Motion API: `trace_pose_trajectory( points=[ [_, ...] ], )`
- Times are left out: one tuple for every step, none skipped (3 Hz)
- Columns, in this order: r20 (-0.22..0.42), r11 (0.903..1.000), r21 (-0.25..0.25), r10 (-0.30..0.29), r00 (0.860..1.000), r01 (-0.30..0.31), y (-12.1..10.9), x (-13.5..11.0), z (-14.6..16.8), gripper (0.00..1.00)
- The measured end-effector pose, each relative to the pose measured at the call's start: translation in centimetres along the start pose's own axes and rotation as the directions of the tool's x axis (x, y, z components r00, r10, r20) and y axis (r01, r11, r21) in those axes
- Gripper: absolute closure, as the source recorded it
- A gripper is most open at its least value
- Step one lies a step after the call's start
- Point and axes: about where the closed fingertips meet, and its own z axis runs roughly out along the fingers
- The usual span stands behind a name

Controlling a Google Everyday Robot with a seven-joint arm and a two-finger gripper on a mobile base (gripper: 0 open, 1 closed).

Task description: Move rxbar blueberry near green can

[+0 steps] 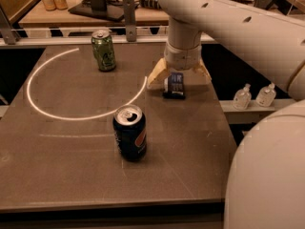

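Note:
The rxbar blueberry point(174, 85) is a small flat dark navy bar lying on the dark table at the right middle. My gripper point(178, 78) hangs directly over it, open, with one tan finger point(156, 76) on its left and the other on its right; the bar lies between them on the table. The green can point(104, 50) stands upright at the back left of the table, well apart from the bar.
A dark blue soda can point(130, 132) stands upright in the middle front of the table point(62, 166). A white arc line curves across the table's left half. Two small clear bottles point(252, 96) sit on a ledge off the table's right edge.

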Motion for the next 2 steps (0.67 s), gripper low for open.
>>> trace_pose_trajectory(
  points=[
    [-0.015, 0.9996, -0.004, 0.029, 0.999, -0.029, -0.12, -0.59, 1.1, 0.07],
    [-0.018, 0.9981, -0.019, 0.058, 0.998, -0.059, -0.69, -1.08, 1.5, 0.2]
  ],
)
